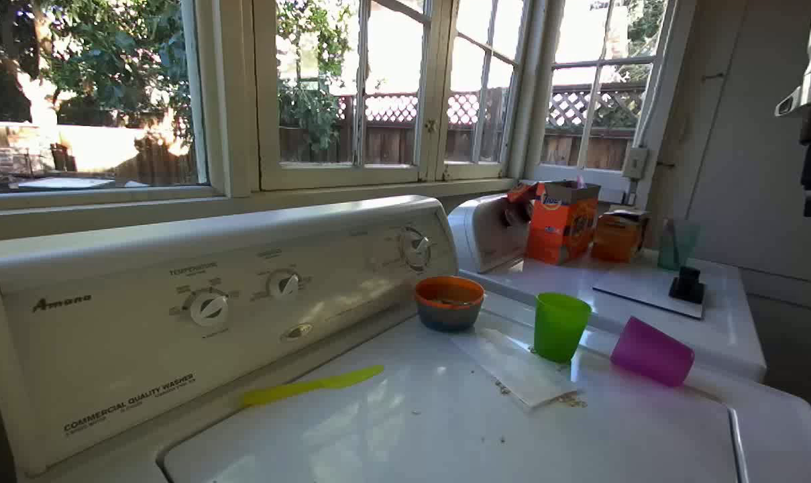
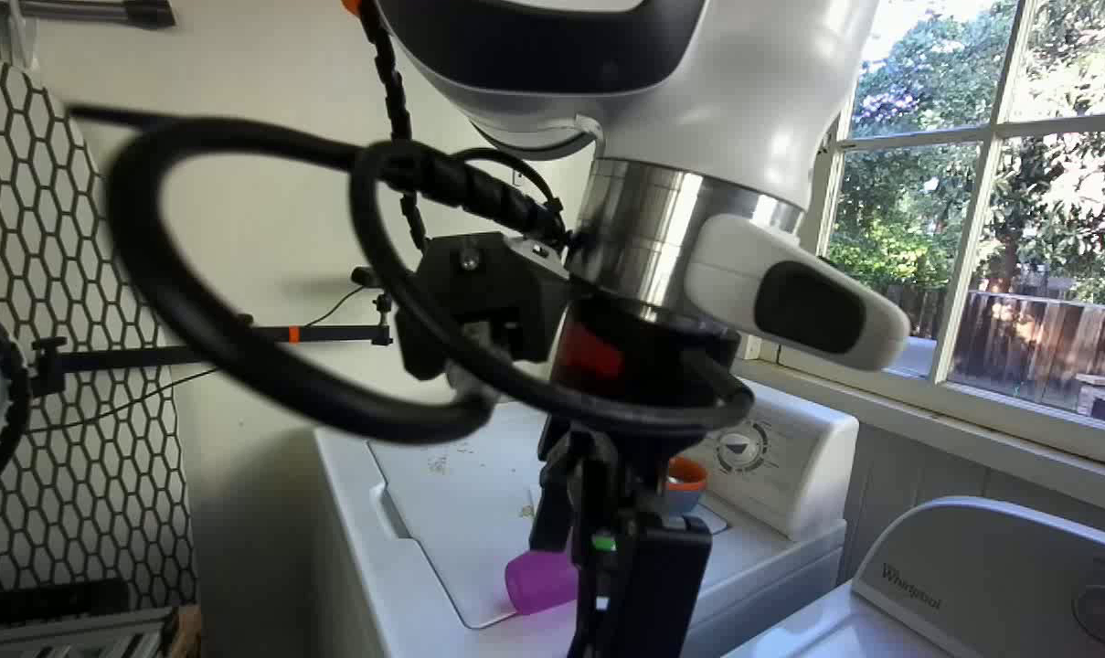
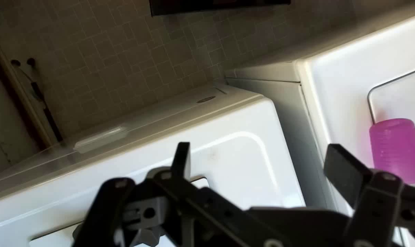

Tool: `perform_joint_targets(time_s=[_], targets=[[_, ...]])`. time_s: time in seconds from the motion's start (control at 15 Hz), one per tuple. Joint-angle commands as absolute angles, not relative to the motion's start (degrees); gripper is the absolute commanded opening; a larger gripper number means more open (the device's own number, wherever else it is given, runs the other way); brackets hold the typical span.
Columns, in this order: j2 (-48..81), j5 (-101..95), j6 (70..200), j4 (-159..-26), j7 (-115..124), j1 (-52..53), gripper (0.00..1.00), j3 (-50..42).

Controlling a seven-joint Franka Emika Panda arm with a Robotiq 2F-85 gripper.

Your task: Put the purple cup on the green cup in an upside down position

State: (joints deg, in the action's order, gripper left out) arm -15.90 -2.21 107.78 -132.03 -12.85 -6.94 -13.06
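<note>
Purple cup (image 1: 652, 351) on its side, green cup (image 1: 562, 327) upright just beside it, we see on the washer (image 1: 351, 439) in an exterior view, while only the wrist view shows us tiled floor (image 3: 166, 61) beyond the wide-spread gripper (image 3: 264, 165).

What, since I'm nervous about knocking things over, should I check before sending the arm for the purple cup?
1. Tool open, holding nothing: ok.
2. Purple cup between the fingers: not ok; in the wrist view it lies off to the right.
3. Purple cup upside down: not ok; it lies on its side.
4. Green cup standing mouth up: ok, in an exterior view.
5. Cups apart: ok; that view shows a gap between them.
6. Green cup clear inside: cannot tell; no view shows its inside bottom.
</note>
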Motion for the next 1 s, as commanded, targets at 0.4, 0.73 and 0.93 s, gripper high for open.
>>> perform_joint_targets(time_s=[0.4,0.73,0.93], targets=[[-15.8,-2.0,107.7,-131.9,-13.0,-7.6,1.0,-12.5],[-12.8,-7.3,106.0,-128.2,-13.6,-6.1,1.0,-9.2],[-10.0,-12.4,106.5,-125.7,-15.5,-4.8,1.0,-6.3]])
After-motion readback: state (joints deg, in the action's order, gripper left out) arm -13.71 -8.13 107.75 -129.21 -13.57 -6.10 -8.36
